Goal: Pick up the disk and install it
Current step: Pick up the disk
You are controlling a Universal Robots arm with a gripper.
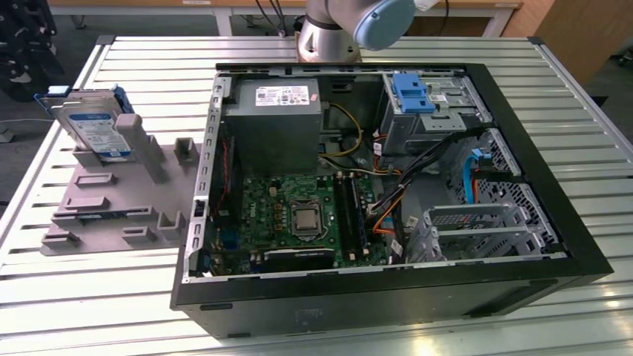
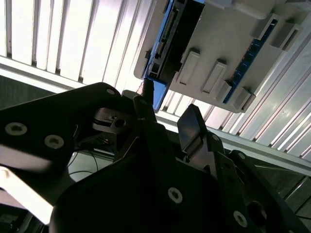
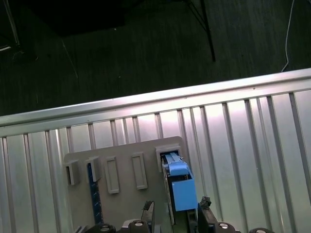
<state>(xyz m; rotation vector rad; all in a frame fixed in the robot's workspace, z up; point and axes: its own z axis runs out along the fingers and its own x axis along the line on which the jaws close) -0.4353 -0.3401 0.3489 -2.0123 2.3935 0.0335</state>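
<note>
Black gripper (image 2: 169, 104) parts lie closest to the camera in the second wrist view. Its two fingers (image 2: 192, 126) are spread apart and pinch nothing. Just past the tips is the disk (image 2: 167, 43).

In the first wrist view, the disk's blue end (image 3: 181, 187) shows in the gap between the fingertips. I cannot tell if they touch it.

In the upper left of the exterior view, the disk (image 1: 94, 130) stands on its edge in a slot of the grey holder (image 1: 109, 211). It leans back a little. The holder rests on the metal table (image 1: 99, 311), right beside the open computer case (image 1: 346, 297).

I think the disk is stiff and a bit heavy for its size. Its silver faces look smooth, so it could slip. It should not be bumped or dropped. A good place to grab looks like the upper part that sticks out of the slot, with one finger on each flat face. The blue plastic rails may bend, and the plug end is best left alone.

The disk has a white-and-blue label with print too tiny to read. Inside the case, the grey power supply (image 1: 277, 122) has a white sticker, and I cannot read that either.
</note>
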